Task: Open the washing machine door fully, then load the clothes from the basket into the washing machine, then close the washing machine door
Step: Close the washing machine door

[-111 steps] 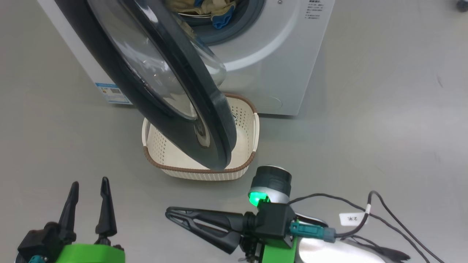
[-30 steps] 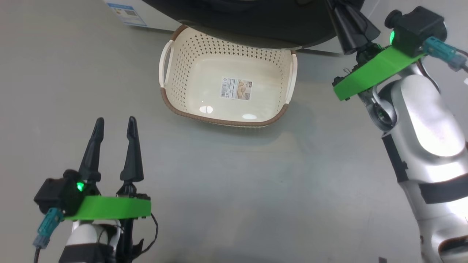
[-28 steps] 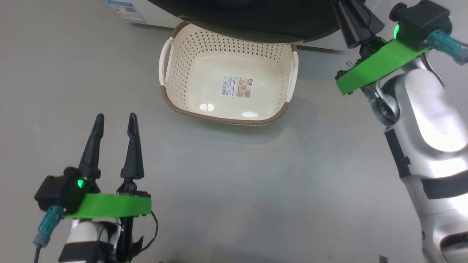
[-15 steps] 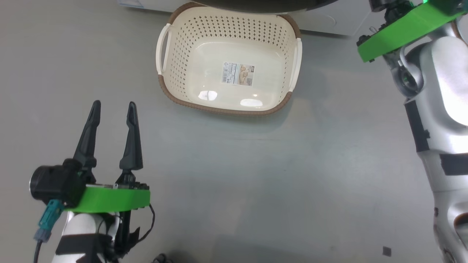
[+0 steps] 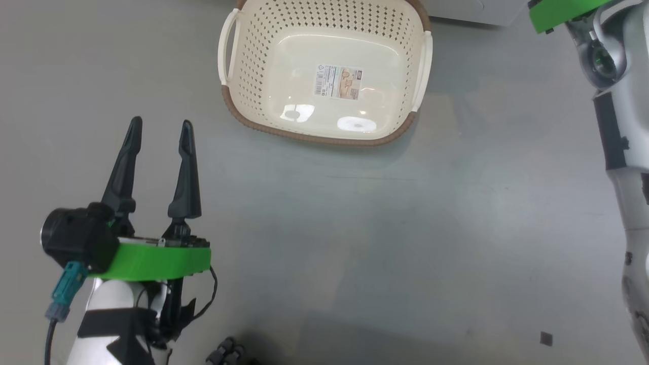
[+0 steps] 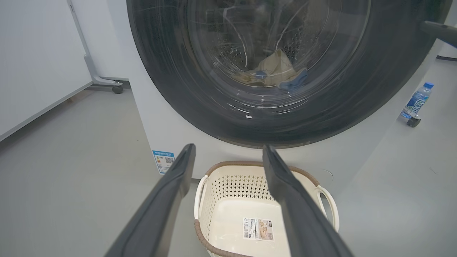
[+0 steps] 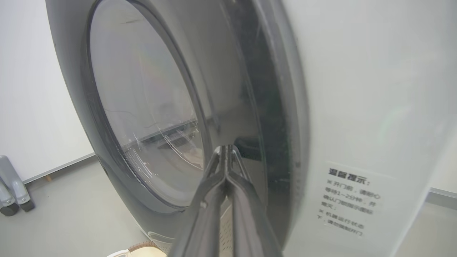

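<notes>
In the left wrist view the washing machine door (image 6: 160,71) lies against the white washing machine (image 6: 171,132). The clothes (image 6: 275,69), pale yellow with blue trim, show through its glass in the drum. The basket (image 5: 324,76) sits on the floor below the door, holding nothing but its sticker. My left gripper (image 5: 160,124) hovers open near the basket's front left corner, nothing between its fingers. My right gripper (image 7: 226,150) is shut, its tips at the door's glossy black rim (image 7: 271,107). Whether the door is latched is hidden.
A water bottle (image 6: 416,103) stands on the grey floor right of the machine. A white panel on castors (image 6: 114,87) stands to the left. My right forearm (image 5: 621,101) runs up the head view's right edge. A printed notice (image 7: 350,200) is on the machine's front.
Since the earliest frame the door has swung from wide open to the machine's front, my shut right gripper lowering beside it. The head camera has shifted; the door has left its top edge.
</notes>
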